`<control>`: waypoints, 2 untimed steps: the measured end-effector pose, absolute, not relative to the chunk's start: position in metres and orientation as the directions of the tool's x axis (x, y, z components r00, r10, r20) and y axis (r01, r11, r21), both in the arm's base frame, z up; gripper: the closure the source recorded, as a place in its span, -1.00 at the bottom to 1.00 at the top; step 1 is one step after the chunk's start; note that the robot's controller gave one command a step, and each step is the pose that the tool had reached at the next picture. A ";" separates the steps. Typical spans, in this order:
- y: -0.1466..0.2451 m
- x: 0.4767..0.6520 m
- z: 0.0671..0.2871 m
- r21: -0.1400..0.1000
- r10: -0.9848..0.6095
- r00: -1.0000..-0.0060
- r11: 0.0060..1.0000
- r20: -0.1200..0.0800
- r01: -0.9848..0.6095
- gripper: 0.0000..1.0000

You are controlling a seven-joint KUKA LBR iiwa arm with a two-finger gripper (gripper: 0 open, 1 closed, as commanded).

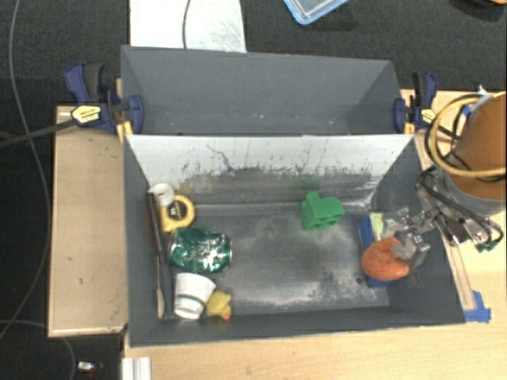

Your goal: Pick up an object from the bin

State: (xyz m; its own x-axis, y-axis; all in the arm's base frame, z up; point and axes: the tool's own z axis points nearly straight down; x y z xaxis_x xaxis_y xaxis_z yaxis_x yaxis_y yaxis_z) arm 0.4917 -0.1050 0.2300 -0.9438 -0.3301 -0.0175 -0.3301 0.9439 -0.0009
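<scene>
The claw hangs low at the right edge of the grey metal bin, just over the upper right shoulder of a soft-looking, rounded orange lump. The lump lies by the right wall, toward the front right corner. Whether the claw is spread or pressed together I cannot tell, nor whether it touches the lump or only overlaps it from this angle.

The lump's bulk sits a little toward the bin's front and centre from the claw, so I judge that a small shift that way comes before any pinch. Its longer side seems to run roughly along the front edge.

A flat blue piece lies against the lump's back left side, partly under it, and may get caught in a grip. A green plastic block lies apart near the back wall, and a small heap fills the left edge.
</scene>
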 end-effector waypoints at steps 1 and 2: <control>-0.108 0.495 0.189 0.002 -0.470 -0.883 0.883 -0.011 -0.470 1.00; -0.110 0.504 0.127 0.000 -0.604 -0.797 0.797 -0.014 -0.604 1.00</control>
